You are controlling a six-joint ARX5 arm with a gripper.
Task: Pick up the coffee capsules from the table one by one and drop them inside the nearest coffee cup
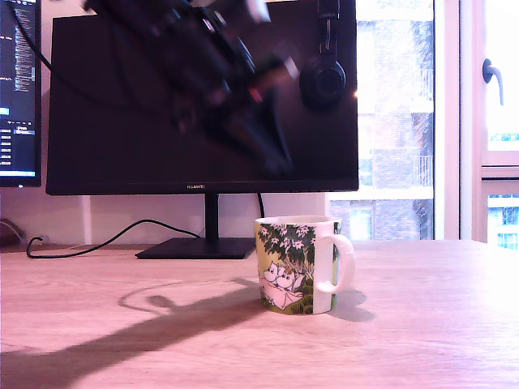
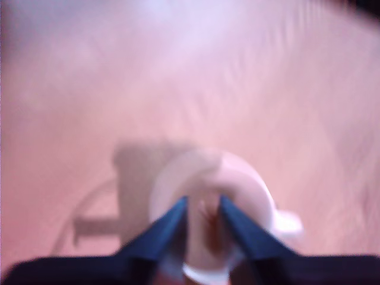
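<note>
Item: coffee capsule, reddish-brown. It lies in the cup, below the gripper jaws, which are empty and still closing; the wrist view is blurred, so only a brown sliver between the dark blue fingers is clear. It is not on the counter.

Item: coffee cup, white mug with green leafy print and a loop handle on the exterior view's right. It stands upright on the counter, in front of the monitor. In the wrist view its open mouth lies directly below the jaws.

Item: arm. In the exterior view it is a motion-blurred dark mass high above the cup, well clear of the rim.

Progress: pick done, carry and release done, by my reading. Left for you: move the empty gripper away from the cup. No other capsule shows on the counter in either view; whether the cup holds any other, you cannot tell from here.
</note>
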